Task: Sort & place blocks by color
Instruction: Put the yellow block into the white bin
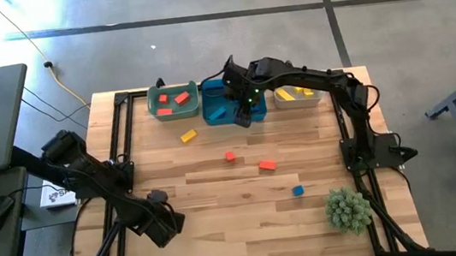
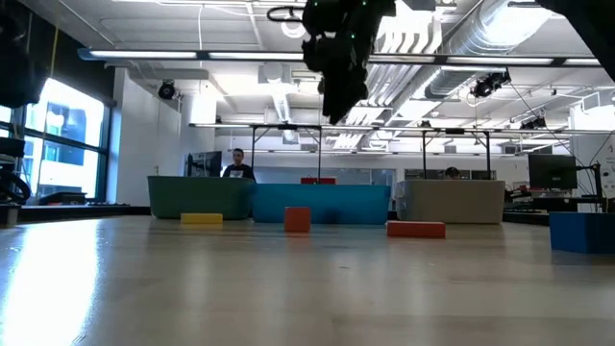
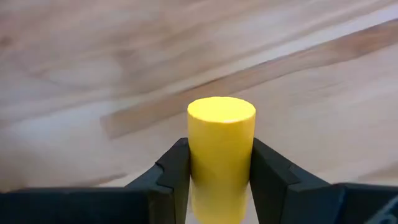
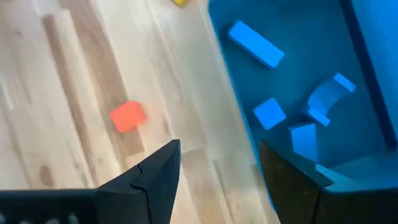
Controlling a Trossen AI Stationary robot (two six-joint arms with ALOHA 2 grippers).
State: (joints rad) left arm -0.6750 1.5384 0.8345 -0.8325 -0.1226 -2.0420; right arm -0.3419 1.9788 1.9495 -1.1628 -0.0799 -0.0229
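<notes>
Upright yellow cylinder (image 3: 221,149) between left gripper (image 3: 219,180) fingers

Right gripper (image 1: 242,118) above blue bin (image 1: 219,110)

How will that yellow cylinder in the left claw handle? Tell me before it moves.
The yellow cylinder looks solid and stiff, so it probably won't deform between the left claw's fingers. Its round, smooth side suggests it could slip or swivel in the grip. Laid on its side, it would likely roll across the wooden table.
</notes>
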